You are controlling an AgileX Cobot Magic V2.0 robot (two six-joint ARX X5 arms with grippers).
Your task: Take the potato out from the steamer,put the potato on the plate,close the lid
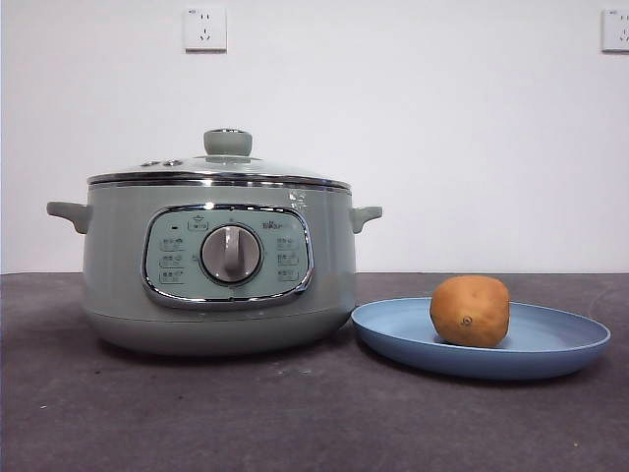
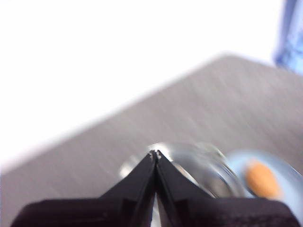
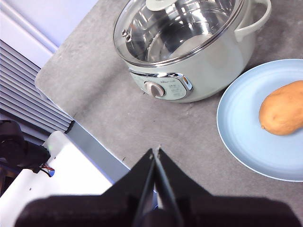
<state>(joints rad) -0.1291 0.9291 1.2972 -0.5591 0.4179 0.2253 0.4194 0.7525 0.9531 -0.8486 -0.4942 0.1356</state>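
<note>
The tan-brown potato [image 1: 470, 311] lies on the light-blue plate [image 1: 550, 354] to the right of the sage-green steamer [image 1: 216, 265]. The glass lid [image 1: 221, 169] with its green knob sits on the steamer. In the right wrist view the steamer [image 3: 222, 52], the lid [image 3: 175, 28], the plate [image 3: 241, 127] and the potato [image 3: 283, 114] show from above. My right gripper [image 3: 155, 150] is shut and empty, high above the table's front edge. My left gripper [image 2: 155, 153] is shut and empty, high over the lid [image 2: 199, 163]; the blurred plate [image 2: 284, 182] and potato [image 2: 261, 178] show beside it.
The dark grey table [image 1: 246, 413] runs in front of the steamer and plate. A white wall with two sockets [image 1: 204, 28] stands behind. The table's edge and a white stand [image 3: 71, 170] show in the right wrist view.
</note>
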